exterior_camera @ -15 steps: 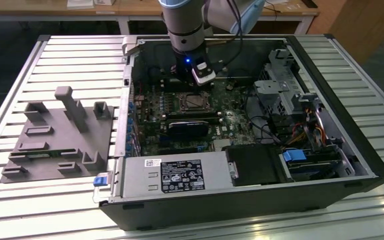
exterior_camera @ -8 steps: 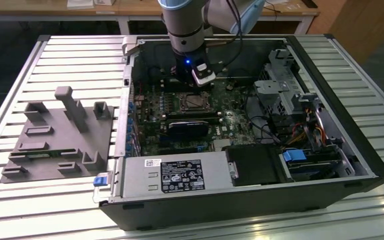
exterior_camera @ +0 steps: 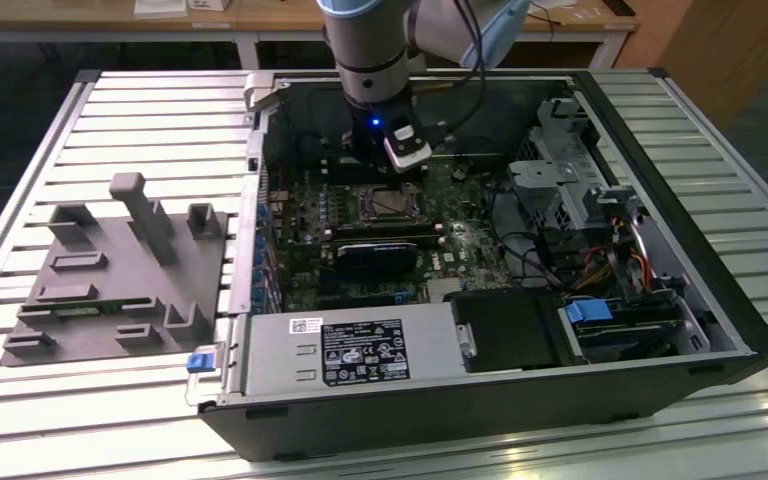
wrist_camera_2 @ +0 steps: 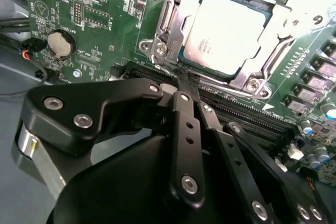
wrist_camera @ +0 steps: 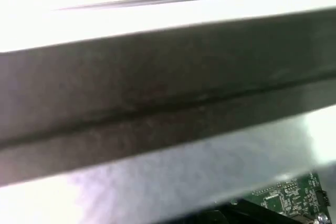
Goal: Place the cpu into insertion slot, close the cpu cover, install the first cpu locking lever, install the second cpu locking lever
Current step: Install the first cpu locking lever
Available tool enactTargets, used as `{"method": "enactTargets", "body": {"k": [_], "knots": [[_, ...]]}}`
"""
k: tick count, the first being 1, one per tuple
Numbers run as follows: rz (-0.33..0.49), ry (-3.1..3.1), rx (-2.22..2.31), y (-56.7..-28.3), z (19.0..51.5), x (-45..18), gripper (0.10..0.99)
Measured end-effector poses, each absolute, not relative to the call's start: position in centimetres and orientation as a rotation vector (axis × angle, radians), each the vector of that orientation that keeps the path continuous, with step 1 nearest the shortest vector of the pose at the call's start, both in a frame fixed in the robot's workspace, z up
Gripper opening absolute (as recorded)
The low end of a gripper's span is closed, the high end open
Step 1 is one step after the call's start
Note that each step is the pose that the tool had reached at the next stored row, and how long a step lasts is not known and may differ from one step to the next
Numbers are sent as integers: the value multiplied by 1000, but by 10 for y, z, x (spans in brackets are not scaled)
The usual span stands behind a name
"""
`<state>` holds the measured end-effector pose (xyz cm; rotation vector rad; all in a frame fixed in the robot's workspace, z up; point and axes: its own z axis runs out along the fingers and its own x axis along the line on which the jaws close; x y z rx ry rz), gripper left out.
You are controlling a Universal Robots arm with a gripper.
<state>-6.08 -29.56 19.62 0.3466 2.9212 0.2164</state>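
A: Where is the cpu?
B: Seated in the insertion slot on the green motherboard, with the cpu cover lying down around it.
A: And the tool?
B: Just beside the socket's edge, fingers pressed together, holding nothing.
A: The levers?
B: I can't tell; probably not yet latched.

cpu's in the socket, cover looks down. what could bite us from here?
1. The gripper is shut, its tips right at the cpu cover edge beside the memory slots; a sideways slip could scrape them.
2. The cpu top is exposed through the cover window; any tip contact may mark it.
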Motion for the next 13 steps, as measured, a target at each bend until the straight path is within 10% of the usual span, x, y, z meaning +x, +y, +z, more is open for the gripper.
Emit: {"method": "enactTargets", "body": {"k": [13], "knots": [[209, 2921, 348, -296, 214, -61, 102]]}}
